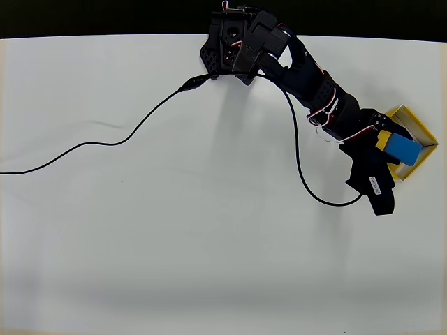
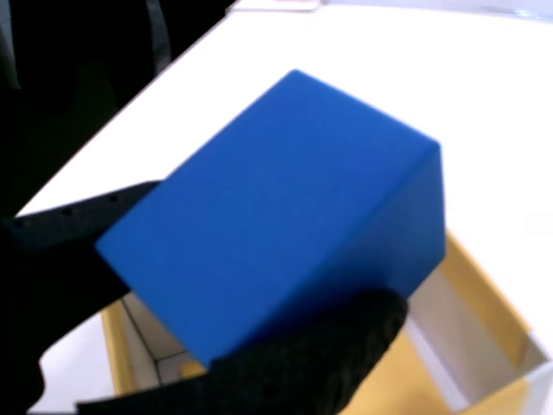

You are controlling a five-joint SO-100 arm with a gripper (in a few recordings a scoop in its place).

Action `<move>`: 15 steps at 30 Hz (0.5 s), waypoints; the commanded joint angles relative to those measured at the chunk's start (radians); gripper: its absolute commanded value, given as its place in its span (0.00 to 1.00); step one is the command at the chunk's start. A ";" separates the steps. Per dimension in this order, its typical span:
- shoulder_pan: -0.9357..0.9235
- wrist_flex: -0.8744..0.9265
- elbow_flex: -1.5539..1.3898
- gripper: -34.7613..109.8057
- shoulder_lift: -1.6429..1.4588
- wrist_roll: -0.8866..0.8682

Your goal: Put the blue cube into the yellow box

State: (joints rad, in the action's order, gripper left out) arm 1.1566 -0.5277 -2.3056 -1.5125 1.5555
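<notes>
1. White table [image 1: 174,230], the arm reaching to its right edge in the overhead view
2. Yellow box [image 1: 419,129] lies under the gripper [image 1: 391,150]
3. Blue cube [image 2: 276,216], clamped between the jaws, hangs directly above the box, apparently ready for release

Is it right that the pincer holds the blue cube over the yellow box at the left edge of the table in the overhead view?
Not quite: the side is wrong. In the overhead view the pincer holds the blue cube over the yellow box at the right edge of the table, not the left. The rest stands.
</notes>
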 commanded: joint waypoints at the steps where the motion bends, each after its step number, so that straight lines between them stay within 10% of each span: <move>1: 0.031 -0.028 0.117 0.36 -0.025 0.002; 15: 0.057 -0.078 0.117 0.43 0.058 -0.049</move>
State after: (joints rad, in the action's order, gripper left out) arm 1.1873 -0.5522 -2.2856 -1.4036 1.5079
